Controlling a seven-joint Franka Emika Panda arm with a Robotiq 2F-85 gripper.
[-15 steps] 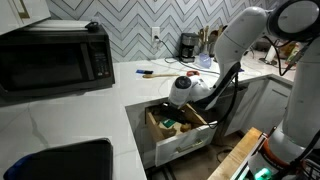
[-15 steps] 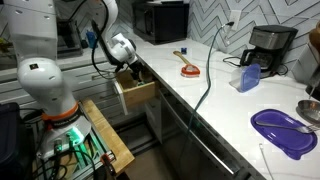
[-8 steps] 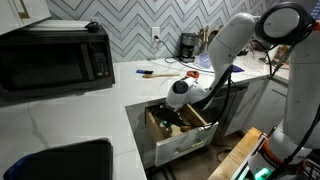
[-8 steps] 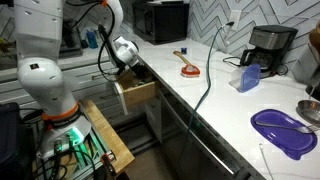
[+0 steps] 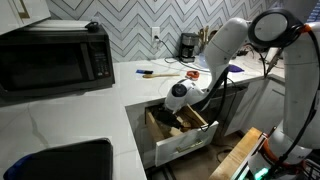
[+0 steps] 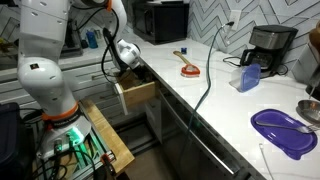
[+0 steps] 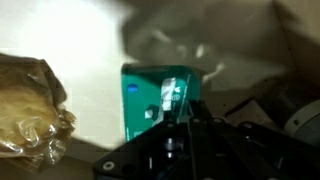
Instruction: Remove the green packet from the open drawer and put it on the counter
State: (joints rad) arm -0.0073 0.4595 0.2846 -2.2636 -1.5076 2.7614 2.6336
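Observation:
The green packet lies flat on the pale floor of the drawer in the wrist view. My gripper comes in from below, its dark fingers drawn together and shut on the packet's right edge. In both exterior views the arm reaches down into the open drawer, and the gripper sits low inside its wooden box, hiding the packet. The white counter runs around the drawer.
A crinkly brown bag lies left of the packet. On the counter stand a microwave, a coffee maker, a red-headed tool and a purple flat item. A dark tray is at the near corner. A wooden cart stands beside the drawer.
The gripper has sunk a little deeper into the drawer and its jaws have gone from wide open to shut on the packet's edge.

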